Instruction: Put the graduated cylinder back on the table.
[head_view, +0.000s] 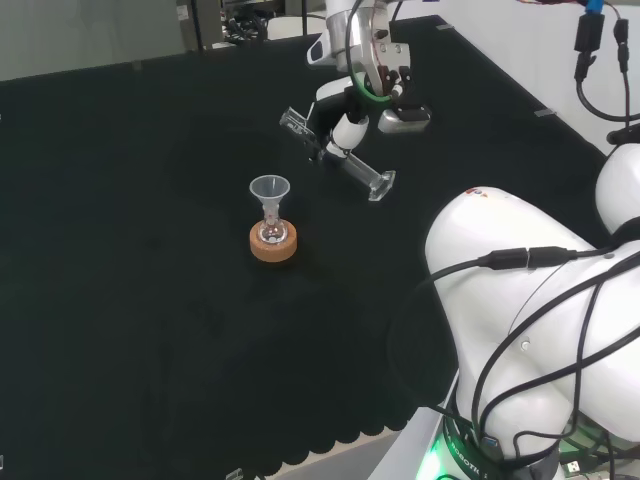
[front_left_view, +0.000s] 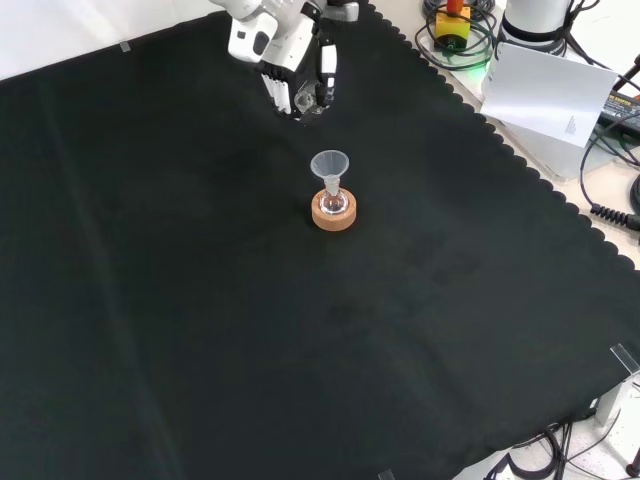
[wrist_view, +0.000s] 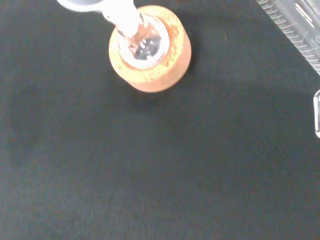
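In the head view, the near part of the desk (head_view: 150, 330) is bare black cloth. In the middle of the cloth stands 1 cork ring (head_view: 273, 243), and on it sits a small clear flask (head_view: 271, 233) with a clear funnel (head_view: 269, 190) in its neck. In the wrist view the cork ring (wrist_view: 150, 50) is seen from above, with the round glass of the flask (wrist_view: 143, 44) inside it.

Farther and to the right in the head view is the hand (head_view: 347, 135). Its fingers are curled around the graduated cylinder (head_view: 340, 157), near the middle of the tube. The cylinder is strongly tilted, almost lying: its open end points far and left, and its flat base is nearer and to the right. I cannot tell if the base touches the cloth. In the front view the hand (front_left_view: 298, 75) is just beyond the funnel (front_left_view: 329, 165).
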